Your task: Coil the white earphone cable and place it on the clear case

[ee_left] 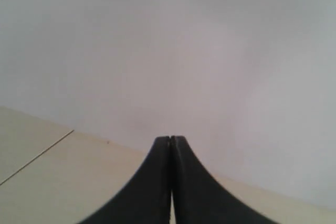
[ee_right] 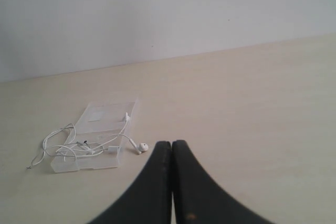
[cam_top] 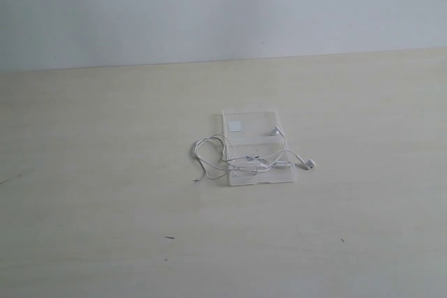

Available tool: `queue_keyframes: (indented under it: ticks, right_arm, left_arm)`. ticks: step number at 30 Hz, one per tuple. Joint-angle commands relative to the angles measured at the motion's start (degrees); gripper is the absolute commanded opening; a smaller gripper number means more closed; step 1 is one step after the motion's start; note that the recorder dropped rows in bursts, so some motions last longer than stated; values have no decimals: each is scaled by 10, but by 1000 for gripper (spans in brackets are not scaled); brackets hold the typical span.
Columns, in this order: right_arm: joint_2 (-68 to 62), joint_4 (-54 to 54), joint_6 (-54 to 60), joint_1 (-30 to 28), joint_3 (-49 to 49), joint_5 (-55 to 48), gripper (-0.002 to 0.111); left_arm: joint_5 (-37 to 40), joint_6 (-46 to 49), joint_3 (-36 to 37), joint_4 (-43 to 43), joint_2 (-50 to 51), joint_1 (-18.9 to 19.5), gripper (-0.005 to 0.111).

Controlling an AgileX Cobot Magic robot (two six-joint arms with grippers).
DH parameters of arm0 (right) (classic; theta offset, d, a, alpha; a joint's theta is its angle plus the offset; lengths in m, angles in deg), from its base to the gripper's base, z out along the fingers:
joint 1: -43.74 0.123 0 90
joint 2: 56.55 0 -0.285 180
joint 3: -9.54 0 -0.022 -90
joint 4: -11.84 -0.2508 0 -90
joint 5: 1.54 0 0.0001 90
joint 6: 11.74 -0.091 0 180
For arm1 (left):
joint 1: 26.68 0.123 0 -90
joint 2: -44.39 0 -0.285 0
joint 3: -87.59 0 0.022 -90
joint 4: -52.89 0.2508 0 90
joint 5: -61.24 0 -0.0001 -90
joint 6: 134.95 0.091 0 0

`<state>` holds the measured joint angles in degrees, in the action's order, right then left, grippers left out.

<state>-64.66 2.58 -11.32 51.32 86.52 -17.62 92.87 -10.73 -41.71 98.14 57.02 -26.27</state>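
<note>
Pale bench (cam_top: pixel 105 242) across the lower two thirds of the exterior view, plain white wall (cam_top: pixel 209 12) filling the rest above.

Left jaws black, pressed together, nothing between them, aimed over the bench's far edge at the wall. Right jaws pressed together too, empty, aimed low across the bench toward the task's things, touching neither.

Just right of centre in the exterior view: clear case (cam_top: pixel 255 120), lying flat and opened out, its two halves one above the other in the frame. Small white square sticker (cam_top: pixel 235 126) on the upper half, near its left edge.

White earphone cable (cam_top: pixel 246 165) draped in loose, untidy loops over the lower half of the case, spilling onto the bench off the case's left side. Inline remote (cam_top: pixel 281 163) on the lower half. One earbud (cam_top: pixel 309 164) on the bench just off the lower half's right edge, the second earbud (cam_top: pixel 277 130) on the upper half near its right edge. Plug end (cam_top: pixel 195 181) on the bench, lower left of the case.
</note>
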Motion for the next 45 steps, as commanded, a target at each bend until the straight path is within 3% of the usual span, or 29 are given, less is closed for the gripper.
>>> queue_keyframes:
  ticks: [1,5,9,11,17,19,25,34,41,45]
  right_arm:
    - [3,2,-1,-2,2,9,0]
    - [3,2,-1,-2,2,9,0]
    - [3,2,-1,-2,2,9,0]
    - [3,2,-1,-2,2,9,0]
    - [3,2,-1,-2,2,9,0]
    - [3,2,-1,-2,2,9,0]
    - [3,2,-1,-2,2,9,0]
    - [3,2,-1,-2,2,9,0]
    - [3,2,-1,-2,2,9,0]
    - [3,2,-1,-2,2,9,0]
  left_arm:
    - [4,49,73,-42,-1,2,0]
    - [-20,65,129,-86,-1,2,0]
    - [-64,154,184,-136,-1,2,0]
    - [-88,233,202,-172,-1,2,0]
    - [-214,578,265,-393,-1,2,0]
    - [-222,639,265,-461,-1,2,0]
    - [-211,640,265,-480,-2,2,0]
    - [-158,558,265,-480,-3,2,0]
    - [-124,553,265,-482,-48,59,0]
    - [-112,553,265,-483,-48,69,0]
